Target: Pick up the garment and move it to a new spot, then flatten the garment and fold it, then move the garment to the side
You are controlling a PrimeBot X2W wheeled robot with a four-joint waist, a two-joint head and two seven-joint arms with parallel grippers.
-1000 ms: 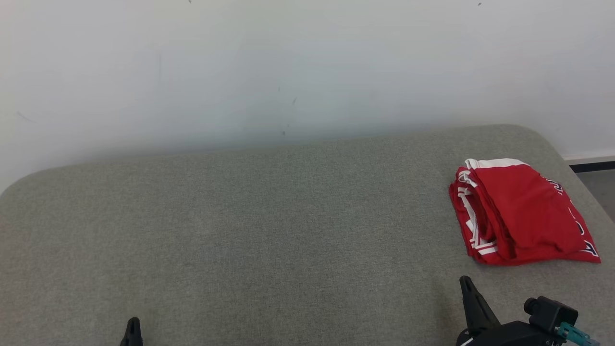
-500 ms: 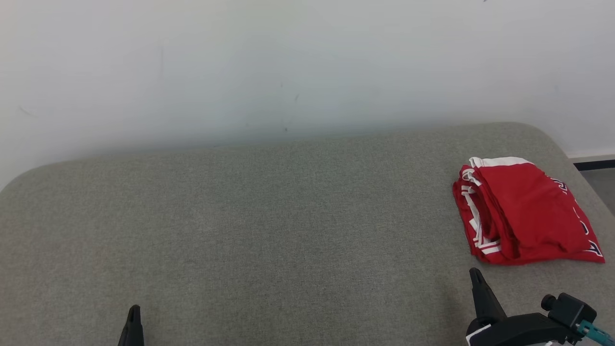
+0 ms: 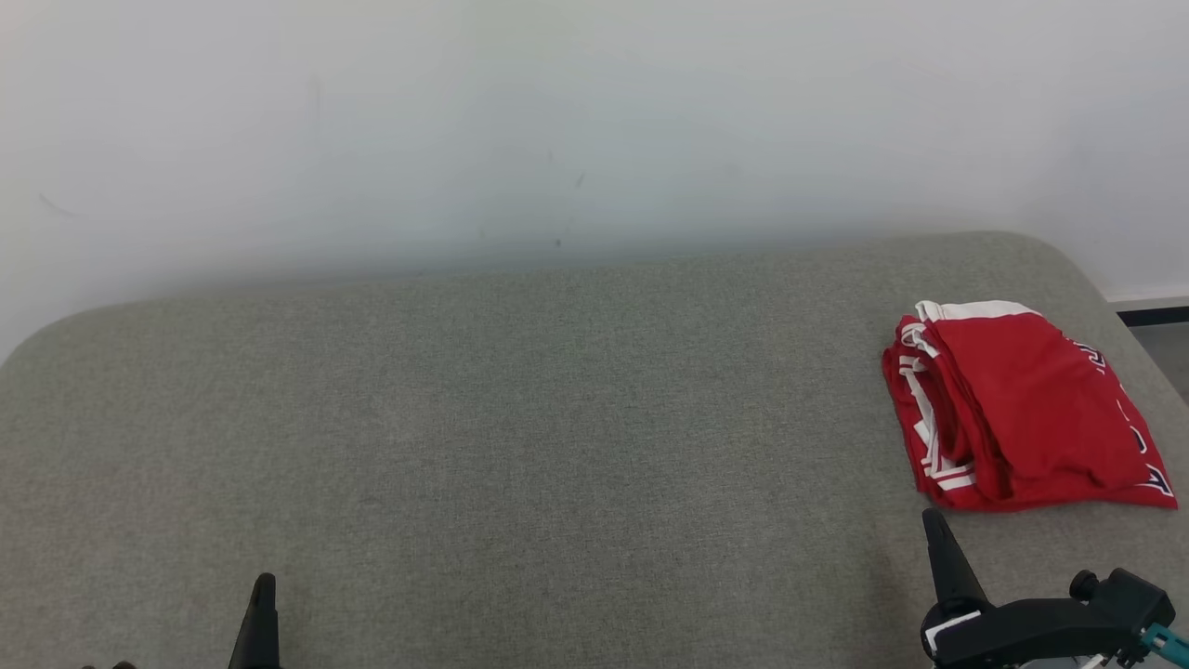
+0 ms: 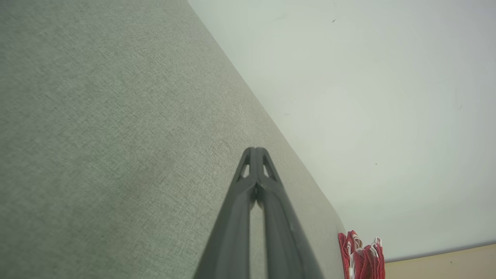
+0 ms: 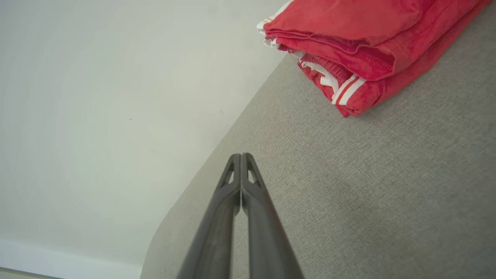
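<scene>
Red garment (image 3: 1022,409), white-striped trim, dark lettering along one edge. Folded into a thick layered bundle, stacked edges facing left. Lying flat at the right end of grey surface (image 3: 520,418), near its rim.

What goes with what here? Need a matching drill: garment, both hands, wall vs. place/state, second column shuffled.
Column A
1. garment
2. left hand
3. right hand
4. wall

Column B
a. shut, at the lower left of the head view, over the bare grey surface
b. white, behind the grey surface
c. folded, red with white trim, lying on the right side of the grey surface
d. shut, tip close to the folded cloth, not touching it

Pairs: 1-c, 2-a, 3-d, 4-b
</scene>
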